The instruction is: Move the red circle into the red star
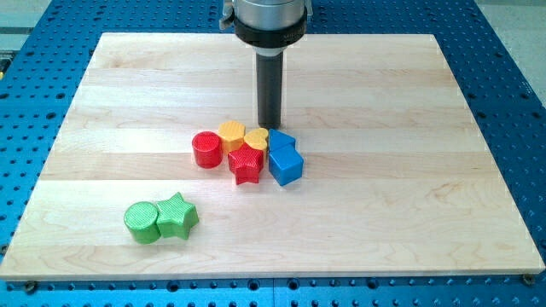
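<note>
A: Red circle [206, 149]?

B: Just beside the red star [246, 164], on the star's left in the view and a touch higher. Standing flat on the tabletop [401, 213], round face up. Whether touching the star or parted by a sliver: cannot tell.

A: And right around the red star?

B: Crowded. Yellow block [231, 135] against the star's upper left, shape hard to call, also close to the circle's upper right. Yellow heart [256, 138] pressed to the star's top. Lower blue block [286, 165], cube-like, snug on the star's right. Upper blue block [281, 141] up and right of the star, just beside the heart and resting against the lower blue one.

A: My tip [270, 126]?

B: Down at the tabletop, above the red star and slightly right, directly behind the heart and the upper blue block. On the far side of the cluster from the red circle, with the yellow pieces between. Contact with the heart: too close to call.

A: Hand released or clenched?

B: Cannot tell; only a straight dark rod on show, hanging from a metal collar at the view's top.

A: Farther out from the star?

B: Green star [177, 215] down and to the left, well apart. Green circle [142, 223] touching that green star on its left side, farther still from the red star.
</note>
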Robot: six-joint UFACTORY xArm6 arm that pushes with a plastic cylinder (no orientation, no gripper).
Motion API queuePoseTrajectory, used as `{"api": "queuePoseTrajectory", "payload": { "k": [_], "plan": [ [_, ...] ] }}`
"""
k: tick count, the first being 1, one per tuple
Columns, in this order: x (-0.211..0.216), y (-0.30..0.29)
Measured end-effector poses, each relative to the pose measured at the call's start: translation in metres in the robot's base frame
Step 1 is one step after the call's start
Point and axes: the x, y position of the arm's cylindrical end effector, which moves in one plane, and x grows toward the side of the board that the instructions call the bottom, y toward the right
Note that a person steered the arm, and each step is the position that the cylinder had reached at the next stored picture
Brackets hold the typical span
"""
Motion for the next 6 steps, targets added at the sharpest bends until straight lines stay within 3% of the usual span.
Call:
{"api": "queuePoseTrajectory", "payload": {
  "k": [1,2,3,4,6],
  "plan": [
    [-0.032,-0.037],
    [-0.02,-0.104],
    [0.021,-0.141],
    [0.063,-0.148],
    [0.074,-0.131]
  ]
}}
